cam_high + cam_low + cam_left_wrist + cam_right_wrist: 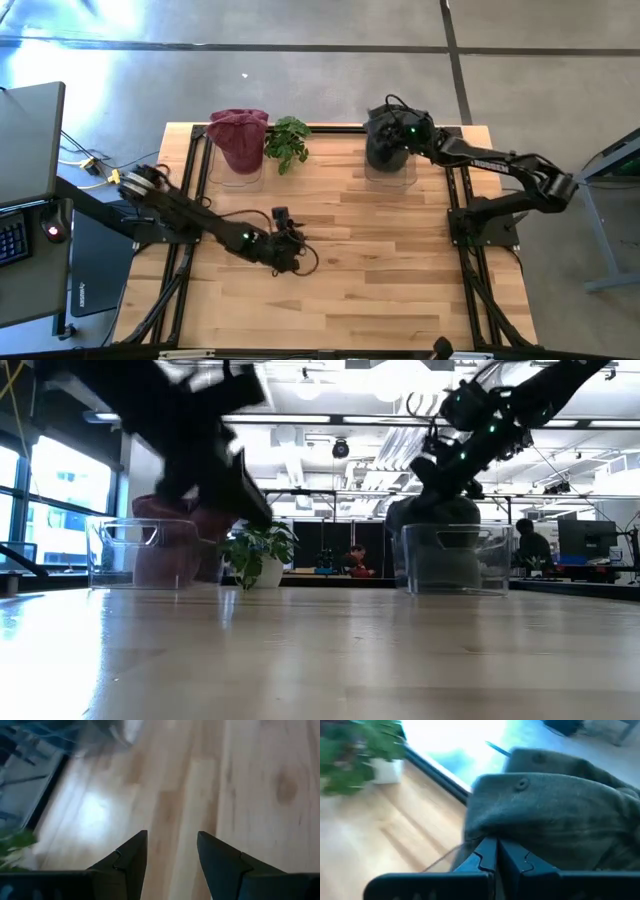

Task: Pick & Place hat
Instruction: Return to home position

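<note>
The dark olive hat (385,152) sits on a clear box (392,176) at the table's far right; in the low view the dark hat (432,512) rises above the box's rim (455,530). My right gripper (497,846) is over it from the right, shut on its cloth. A dark red hat (238,140) rests on a second clear box (240,178) at the far left. My left gripper (172,837) is open over bare wood near the table's middle (288,250), touching nothing. My right gripper pinches the dark hat's cloth at a lower edge or fold (485,832) between its two shut fingers, only at their free ends as far as I can see. It comes slanting down from the table's right. The hat's lower part stays on the clear box.
A small potted plant (288,142) stands between the two boxes at the far edge, also in the low view (258,552). Black frame rails (190,180) run along both table sides. The near half of the wooden table (380,290) is bare wood. People sit in the room behind.
</note>
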